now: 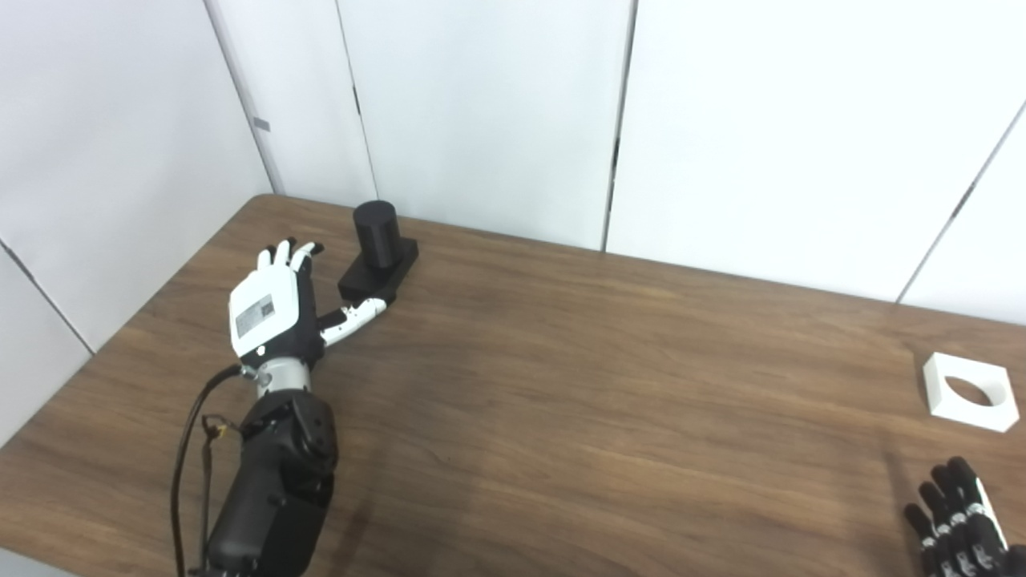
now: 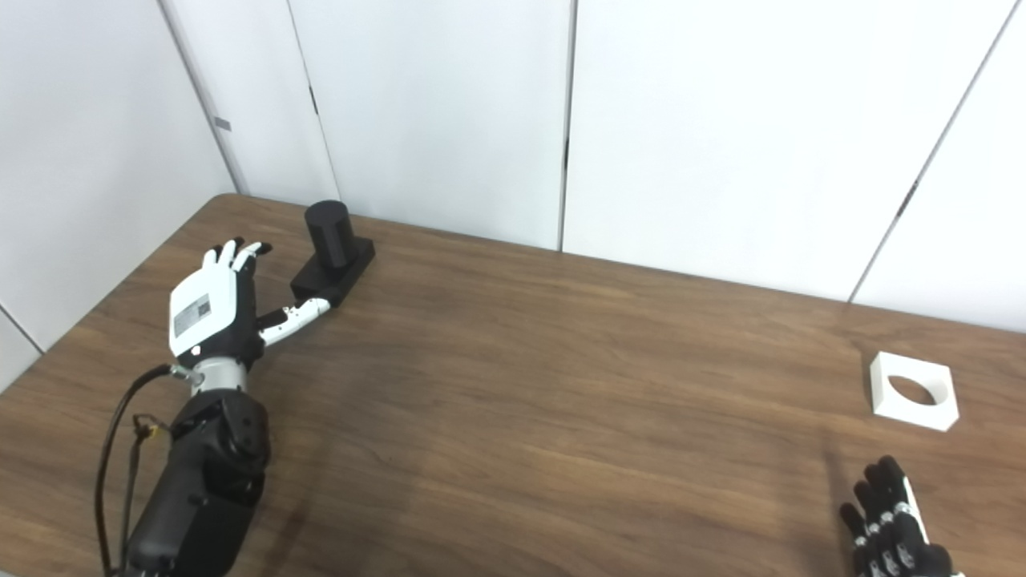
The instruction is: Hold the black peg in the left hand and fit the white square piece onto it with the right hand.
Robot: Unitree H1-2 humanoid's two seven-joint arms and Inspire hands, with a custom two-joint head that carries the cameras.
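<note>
My left robot hand (image 1: 271,308) sits over the far left part of the counter (image 1: 561,385), back of the palm up, its fingers (image 1: 282,255) stretched forward and spread, the thumb (image 1: 359,314) angled out to the right; it holds nothing. The thumb tip reaches the near corner of the black peg's base, and I think it is just touching, though from up here I can't be certain of contact. The black peg (image 1: 377,232) is a short upright cylinder standing on a flat rectangular black base, and it rests on the counter just beyond and to the right of that hand, close to the back edge and the white wall panels (image 1: 481,112). A black cable (image 1: 188,449) loops along the left forearm near the wrist. My right robot hand (image 2: 890,513) only pokes into the bottom right corner: dark fingers pointing up and away, separated, with nothing between them as far as the cut-off view lets me see. The white square piece (image 2: 914,390), with a round hole through its middle, lies flat on the counter at the far right, beyond the right hand and apart from it. The peg and the white piece are well apart, at opposite ends of the wood-grain surface.
</note>
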